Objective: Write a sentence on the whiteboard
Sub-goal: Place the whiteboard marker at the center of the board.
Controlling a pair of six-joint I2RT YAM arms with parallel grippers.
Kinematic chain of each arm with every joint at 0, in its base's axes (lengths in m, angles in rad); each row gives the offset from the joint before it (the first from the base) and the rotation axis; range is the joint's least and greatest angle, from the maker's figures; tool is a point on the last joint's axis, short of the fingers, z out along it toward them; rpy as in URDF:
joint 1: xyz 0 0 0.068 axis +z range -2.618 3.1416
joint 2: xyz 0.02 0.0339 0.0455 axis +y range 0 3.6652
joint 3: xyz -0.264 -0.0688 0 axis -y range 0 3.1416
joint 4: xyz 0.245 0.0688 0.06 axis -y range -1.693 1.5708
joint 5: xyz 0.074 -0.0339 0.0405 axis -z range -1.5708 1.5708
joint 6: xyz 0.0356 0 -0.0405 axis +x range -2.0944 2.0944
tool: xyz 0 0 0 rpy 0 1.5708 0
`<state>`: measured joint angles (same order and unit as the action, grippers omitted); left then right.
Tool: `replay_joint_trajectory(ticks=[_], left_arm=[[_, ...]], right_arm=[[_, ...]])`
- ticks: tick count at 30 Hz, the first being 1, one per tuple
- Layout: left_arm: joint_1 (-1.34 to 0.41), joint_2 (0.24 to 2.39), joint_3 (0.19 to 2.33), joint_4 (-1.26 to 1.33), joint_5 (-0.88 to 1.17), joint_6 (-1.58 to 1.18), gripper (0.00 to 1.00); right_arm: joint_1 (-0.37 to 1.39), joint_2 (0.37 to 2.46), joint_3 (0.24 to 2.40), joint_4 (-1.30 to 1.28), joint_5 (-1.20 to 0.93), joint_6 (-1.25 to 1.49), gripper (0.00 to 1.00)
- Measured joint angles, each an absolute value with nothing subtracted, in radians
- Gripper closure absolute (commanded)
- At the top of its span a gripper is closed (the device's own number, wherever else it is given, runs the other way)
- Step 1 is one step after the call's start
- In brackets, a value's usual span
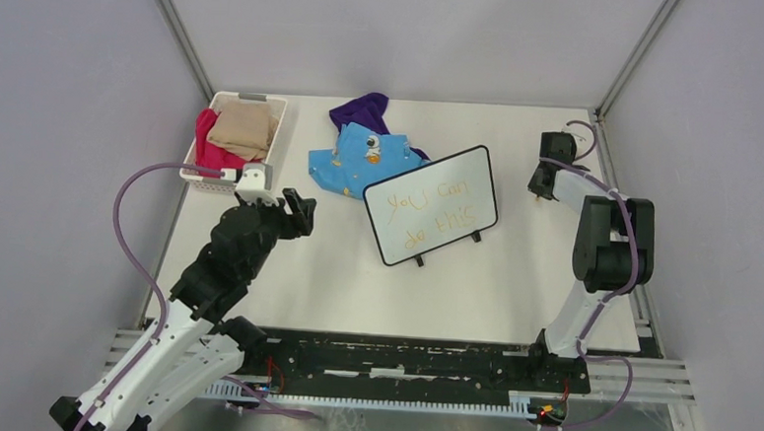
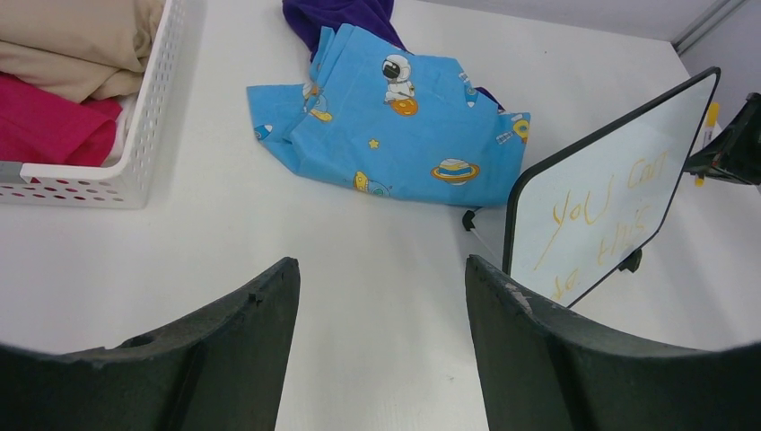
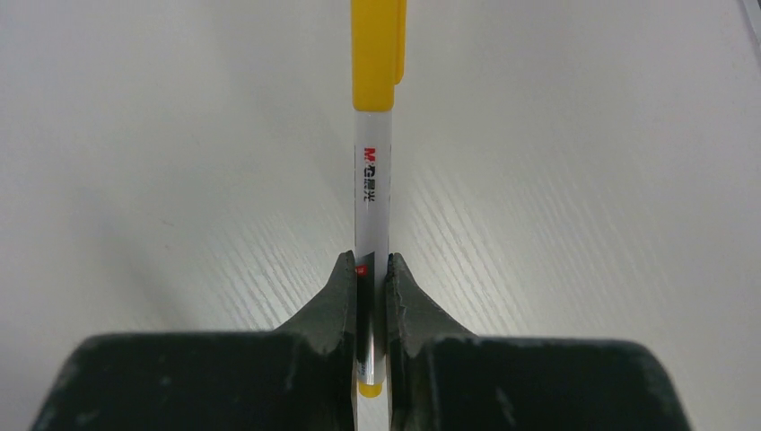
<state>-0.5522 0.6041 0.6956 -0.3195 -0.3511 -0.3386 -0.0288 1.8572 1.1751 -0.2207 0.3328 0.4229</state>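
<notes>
Right wrist view, right gripper clamped on yellow-capped marker, left gripper spread wide, empty.

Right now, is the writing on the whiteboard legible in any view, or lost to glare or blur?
Top external: the sentence on the whiteboard is faint but legible, no glare. Left wrist: sharp, foreshortened, readable. Right wrist: no board, just the marker, label crisp.

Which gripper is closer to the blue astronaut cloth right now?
Left. The left gripper is open just front-left of the blue cloth; the right gripper, shut on a marker, is past the whiteboard.
</notes>
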Motion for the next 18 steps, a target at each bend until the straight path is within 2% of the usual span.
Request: replay_joint_trajectory(ticks=[9, 18], left_arm=[[-0.559, 0.607, 0.693, -0.319, -0.359, -0.338, 0.27], [-0.559, 0.615, 0.693, -0.319, -0.362, -0.338, 0.27]], right_arm=[[-0.031, 1.914, 1.217, -0.248, 0.332, 0.418, 0.77], [-0.053, 1.921, 1.194, -0.241, 0.331, 0.411, 0.7]])
